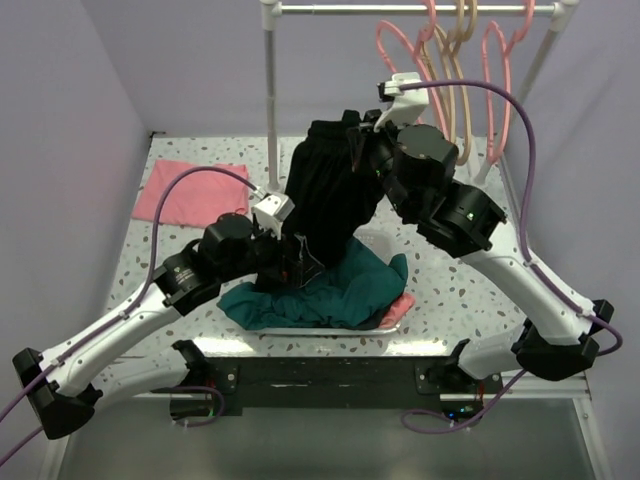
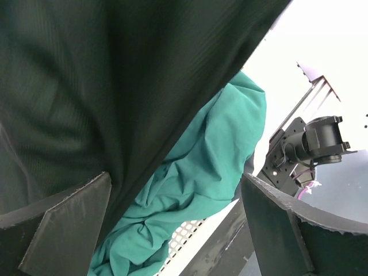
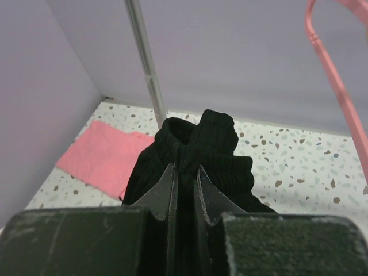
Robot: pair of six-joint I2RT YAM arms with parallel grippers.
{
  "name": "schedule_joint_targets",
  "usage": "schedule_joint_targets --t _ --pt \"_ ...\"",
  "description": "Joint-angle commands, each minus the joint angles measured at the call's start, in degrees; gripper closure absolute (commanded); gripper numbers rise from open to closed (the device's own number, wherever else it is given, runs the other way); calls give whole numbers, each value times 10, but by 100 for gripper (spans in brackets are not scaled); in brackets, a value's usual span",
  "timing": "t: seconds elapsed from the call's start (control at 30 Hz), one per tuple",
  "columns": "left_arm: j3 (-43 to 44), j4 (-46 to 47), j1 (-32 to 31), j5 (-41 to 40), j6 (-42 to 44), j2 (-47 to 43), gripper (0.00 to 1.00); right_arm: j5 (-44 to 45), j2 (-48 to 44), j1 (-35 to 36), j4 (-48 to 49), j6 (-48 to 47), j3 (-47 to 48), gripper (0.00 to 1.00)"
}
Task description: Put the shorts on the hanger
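Half feared a slip short of the thin salmon-pink plastic hanger (image 3: 334, 86) at 1 o'clock: saw black ribbed fabric shorts (image 1: 325, 190) pinched only at waistband by fully closed right gripper (image 3: 184, 171) near 12 o'clock, left gripper (image 2: 175, 181) gaping, empty, near the middle.

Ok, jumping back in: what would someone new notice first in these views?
The black ribbed fabric shorts hang lifted over mid-table, pinched at the waistband by the shut right gripper. Below, the open left gripper sits at the hanging fabric, above a crumpled teal garment in a white tray. Salmon-pink plastic hangers hang on the rail at the back right.
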Motion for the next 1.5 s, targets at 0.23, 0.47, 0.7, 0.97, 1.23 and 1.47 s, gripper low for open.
schedule_joint_targets --t 0.23,0.47,0.7,0.97,1.23,1.47 --pt "-15 -32 2 -168 -53 8 0 32 -65 -2 145 -57 71 100" --pt "-43 -77 125 -281 -142 4 0 -5 -36 -2 134 -53 140 100" --pt "-105 2 180 -210 -145 9 0 -35 6 -3 104 -47 201 100" --pt "-201 67 200 -134 -119 26 0 -73 31 -3 108 -42 229 100" --pt "-241 168 151 -52 -110 48 1 -99 67 -1 178 -58 254 100" --pt "-226 250 35 -95 -200 113 5 -106 122 -1 154 -72 323 100"
